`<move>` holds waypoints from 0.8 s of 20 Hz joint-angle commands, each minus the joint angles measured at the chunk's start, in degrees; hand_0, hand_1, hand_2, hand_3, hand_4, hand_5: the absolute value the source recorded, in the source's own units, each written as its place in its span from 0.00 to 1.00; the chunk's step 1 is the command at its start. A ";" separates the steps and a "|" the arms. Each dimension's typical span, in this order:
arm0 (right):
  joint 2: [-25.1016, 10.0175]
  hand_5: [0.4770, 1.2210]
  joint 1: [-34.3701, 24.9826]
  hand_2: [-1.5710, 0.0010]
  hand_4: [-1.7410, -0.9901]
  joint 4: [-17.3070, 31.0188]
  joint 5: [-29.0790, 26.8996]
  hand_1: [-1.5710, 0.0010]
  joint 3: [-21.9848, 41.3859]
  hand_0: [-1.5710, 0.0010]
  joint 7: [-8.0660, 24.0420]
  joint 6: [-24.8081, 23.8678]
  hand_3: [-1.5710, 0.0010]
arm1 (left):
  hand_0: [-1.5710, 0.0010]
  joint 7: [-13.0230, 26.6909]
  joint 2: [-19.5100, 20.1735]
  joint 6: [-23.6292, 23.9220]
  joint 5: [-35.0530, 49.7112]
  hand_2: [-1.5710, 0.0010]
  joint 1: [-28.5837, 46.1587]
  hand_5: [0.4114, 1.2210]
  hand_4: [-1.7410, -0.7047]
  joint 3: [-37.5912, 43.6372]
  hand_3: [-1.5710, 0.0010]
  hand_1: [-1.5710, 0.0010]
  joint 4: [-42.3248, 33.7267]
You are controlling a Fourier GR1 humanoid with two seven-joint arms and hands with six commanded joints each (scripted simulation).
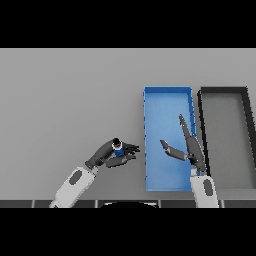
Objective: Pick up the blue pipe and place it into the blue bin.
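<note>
Blue pipe (118, 149) gripped in left hand (111, 153), near the lower middle of the grey desk (70, 100), just left of the blue bin (149, 100) and outside it. Fingers (131, 148) and thumb curled round the pipe, only a short blue length with a dark cap showing between them. Left arm reaching in from the lower left. Right hand (194, 152) held over the right part of the blue bin, near its front end, fingers (184, 127) straight and released, thumb spread out to the left, nothing gripped. Blue bin long and narrow, stretching away from the front edge of the desk. Dark bin (248, 130) just beside it on the right, same shape, grey inside. Farther back, bare grey desk.
</note>
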 commanded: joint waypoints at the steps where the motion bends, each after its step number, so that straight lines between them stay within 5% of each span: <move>1: -0.03 0.10 0.12 1.00 0.79 0.22 0.16 1.00 -0.04 1.00 -0.47 -0.13 1.00 | 0.03 -0.26 -0.86 0.25 -0.26 0.02 -0.18 0.98 0.25 -0.19 0.02 0.02 -0.54; 16: -2.96 0.14 -3.63 1.00 0.82 1.87 0.42 1.00 -0.69 1.00 -0.56 1.66 1.00 | 0.00 8.39 -2.78 -3.78 -1.51 0.00 -3.08 1.00 0.26 1.03 0.00 0.00 -7.05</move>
